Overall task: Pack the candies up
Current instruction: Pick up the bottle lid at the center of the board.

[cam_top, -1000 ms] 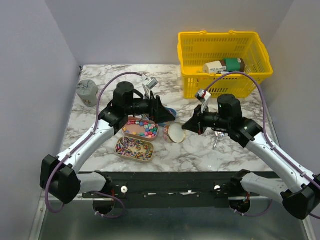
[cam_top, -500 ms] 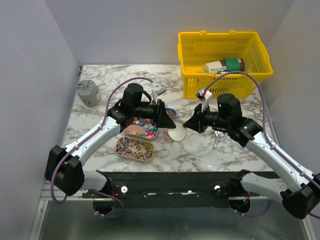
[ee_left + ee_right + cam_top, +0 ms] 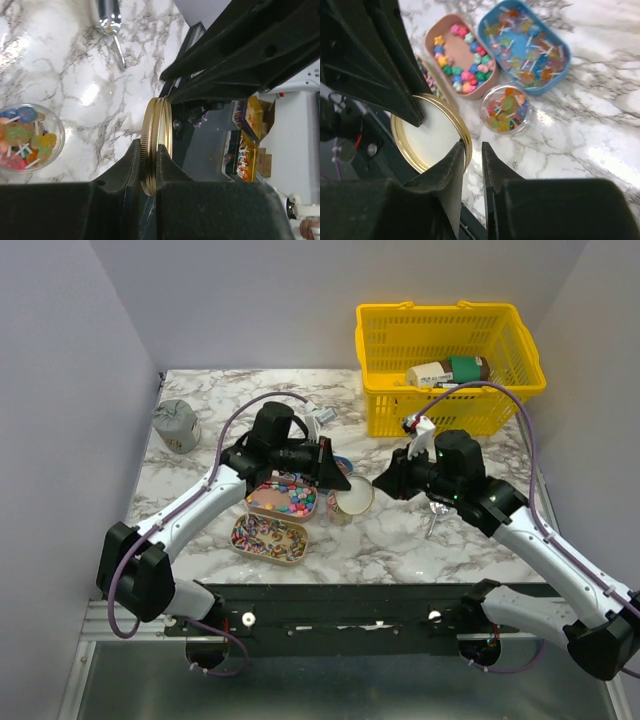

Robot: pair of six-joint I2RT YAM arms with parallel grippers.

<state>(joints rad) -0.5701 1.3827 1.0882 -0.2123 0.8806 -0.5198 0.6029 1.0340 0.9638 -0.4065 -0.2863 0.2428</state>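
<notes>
A gold lid hangs on edge above the table, white inside facing my right wrist camera. My left gripper is shut on its rim. My right gripper stands slightly open beside the lid's rim, with only marble showing in the gap between its fingers. The candies lie in a pink tray of round sweets, a blue tray, a third tray of mixed wrappers, and a small clear jar that stands open below the lid. From above, both grippers meet at the lid.
A silver scoop lies on the marble under my right arm. A yellow basket with bottles in it stands at the back right. A grey pouch sits at the back left edge.
My left arm reached right and its gripper closed on the gold lid. My right gripper, which was shut on the lid, has opened and let go of it.
</notes>
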